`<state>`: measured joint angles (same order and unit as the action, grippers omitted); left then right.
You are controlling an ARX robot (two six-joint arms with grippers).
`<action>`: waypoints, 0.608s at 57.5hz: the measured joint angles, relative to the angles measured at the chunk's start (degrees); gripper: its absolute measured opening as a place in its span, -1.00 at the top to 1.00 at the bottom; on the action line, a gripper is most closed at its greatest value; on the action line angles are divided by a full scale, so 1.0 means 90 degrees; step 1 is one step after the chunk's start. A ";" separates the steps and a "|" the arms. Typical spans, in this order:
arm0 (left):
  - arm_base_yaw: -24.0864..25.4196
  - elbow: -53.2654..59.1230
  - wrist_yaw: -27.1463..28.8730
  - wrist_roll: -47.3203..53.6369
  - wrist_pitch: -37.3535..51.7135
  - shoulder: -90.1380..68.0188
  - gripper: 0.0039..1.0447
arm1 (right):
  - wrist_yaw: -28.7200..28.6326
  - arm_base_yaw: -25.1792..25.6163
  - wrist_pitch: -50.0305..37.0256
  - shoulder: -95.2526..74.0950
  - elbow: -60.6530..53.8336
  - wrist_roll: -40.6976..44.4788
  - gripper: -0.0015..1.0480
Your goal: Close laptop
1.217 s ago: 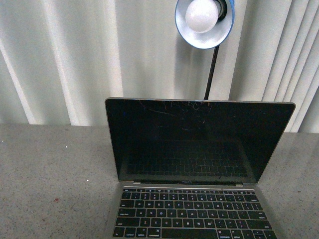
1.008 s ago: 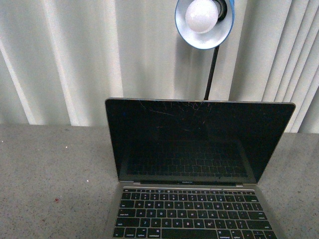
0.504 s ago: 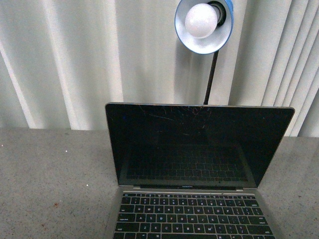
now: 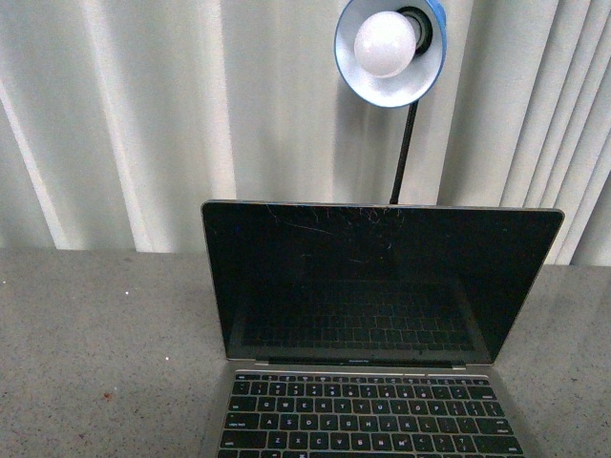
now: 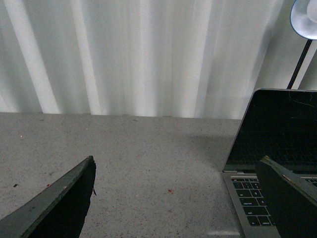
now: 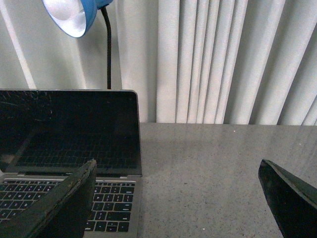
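Finds the laptop (image 4: 382, 315) a little lower in the front view than a second before, open and untouched.

Sits at 6 o'clock on the grey table (image 4: 95, 324), screen upright and facing the robot, with the blue lamp (image 4: 389, 50) behind it at 12 o'clock. Shows the left gripper (image 5: 177, 163) and the right gripper (image 6: 178, 163) both spread wide and empty, clear of the lid, toward 9 and 3 o'clock of the laptop. To close well, probably: reach over the top edge near its middle, press from behind toward 6 o'clock, slowly and evenly, and ease off before meeting the keyboard (image 4: 372, 415). Avoid pushing at one corner, so as not to twist the thin lid.
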<state>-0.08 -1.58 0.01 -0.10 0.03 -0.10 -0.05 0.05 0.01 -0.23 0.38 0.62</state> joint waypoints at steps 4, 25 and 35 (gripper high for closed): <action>0.0000 0.0000 0.0000 0.0000 0.0000 0.0000 -0.87 | 0.0000 0.0000 0.0000 0.0000 0.0000 0.0000 -0.86; -0.1387 -0.0503 0.3024 -0.0889 0.1460 -0.2776 -0.87 | 0.1353 -0.0301 -0.3439 -0.2771 0.0019 0.0415 -0.86; -0.1151 -0.1042 0.2181 -0.0831 0.3665 -0.4962 -0.87 | 0.0311 0.0359 -0.5501 -0.5195 0.0636 0.0561 -0.86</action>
<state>-10.44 -10.96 19.64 -7.57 33.01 -44.75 2.74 3.29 -49.50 -46.98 6.11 5.67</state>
